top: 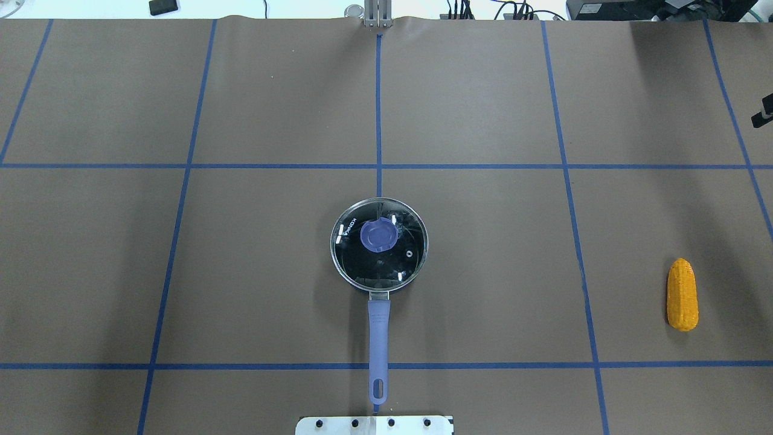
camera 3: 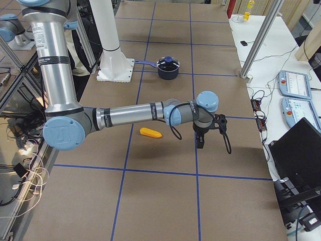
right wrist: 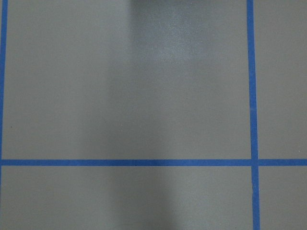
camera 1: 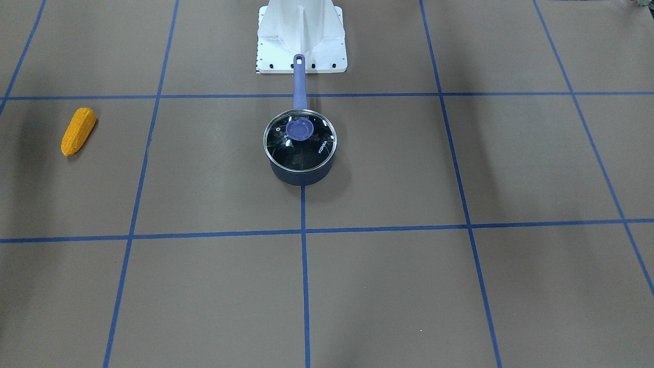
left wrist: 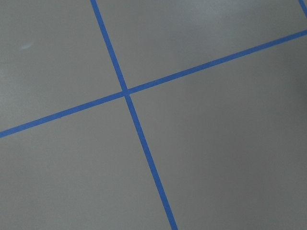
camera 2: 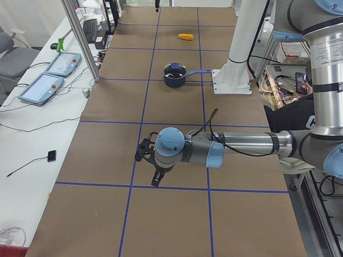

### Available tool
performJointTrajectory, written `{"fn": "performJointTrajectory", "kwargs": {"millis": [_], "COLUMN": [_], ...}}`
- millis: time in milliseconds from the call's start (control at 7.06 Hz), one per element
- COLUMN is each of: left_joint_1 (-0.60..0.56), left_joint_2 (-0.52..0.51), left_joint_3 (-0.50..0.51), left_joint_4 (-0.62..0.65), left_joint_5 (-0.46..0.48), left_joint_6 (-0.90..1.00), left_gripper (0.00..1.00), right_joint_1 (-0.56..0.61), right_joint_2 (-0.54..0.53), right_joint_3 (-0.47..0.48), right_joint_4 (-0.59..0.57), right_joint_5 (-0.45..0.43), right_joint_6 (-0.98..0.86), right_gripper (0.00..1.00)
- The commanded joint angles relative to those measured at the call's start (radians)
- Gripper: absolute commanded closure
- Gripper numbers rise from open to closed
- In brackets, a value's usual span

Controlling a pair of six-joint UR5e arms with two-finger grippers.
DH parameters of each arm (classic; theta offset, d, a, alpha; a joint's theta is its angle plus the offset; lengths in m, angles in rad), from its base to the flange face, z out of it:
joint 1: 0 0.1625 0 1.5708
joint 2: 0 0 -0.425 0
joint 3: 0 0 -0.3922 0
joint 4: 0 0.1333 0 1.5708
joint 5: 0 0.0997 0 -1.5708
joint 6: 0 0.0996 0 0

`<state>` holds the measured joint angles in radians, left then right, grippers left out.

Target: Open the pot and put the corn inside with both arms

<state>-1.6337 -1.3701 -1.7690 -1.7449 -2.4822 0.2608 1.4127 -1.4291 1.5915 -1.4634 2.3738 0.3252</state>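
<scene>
1. You'll find the pot point(camera 1: 301, 176) mid-table with its lid point(top: 392, 260) on and its handle point(top: 378, 338) pointing at the base point(camera 1: 301, 36).
2. The corn point(top: 682, 294) lies well apart from it, on the robot's right.
3. The left gripper point(camera 2: 155, 178) and right gripper point(camera 3: 200, 142) hang over the table point(top: 241, 272), each near its own end. You cannot tell whether either is spread or pressed together.

Lidded pot point(camera 1: 300, 176), corn point(camera 1: 78, 131) well apart

Brown taped table point(top: 483, 272) carries lidded pot point(top: 379, 241) and corn point(top: 682, 294).
</scene>
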Motion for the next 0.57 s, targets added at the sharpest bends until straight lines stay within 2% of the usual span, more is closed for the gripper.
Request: {"fn": "performJointTrajectory", "kwargs": {"millis": [0,283,425], "left_joint_1": [0.0,0.001,0.002], "left_joint_2": [0.0,-0.001,-0.009], "left_joint_3": [0.0,-0.003,-0.019], "left_joint_4": [-0.001,-0.001,0.002], "left_joint_5": [0.002,0.0,0.002], "left_joint_6": [0.0,-0.002,-0.014], "left_gripper": [0.02,0.02,0.02], "right_joint_1": [0.0,0.003,-0.006], "right_joint_2": [-0.002,0.01,0.001], "right_joint_3": [0.001,-0.007,0.011], "right_joint_4": [0.002,0.0,0.003], "right_joint_5": [0.001,0.014,0.057], "right_joint_6": [0.001,0.005,0.012], "right_gripper": [0.0,0.0,0.0]}}
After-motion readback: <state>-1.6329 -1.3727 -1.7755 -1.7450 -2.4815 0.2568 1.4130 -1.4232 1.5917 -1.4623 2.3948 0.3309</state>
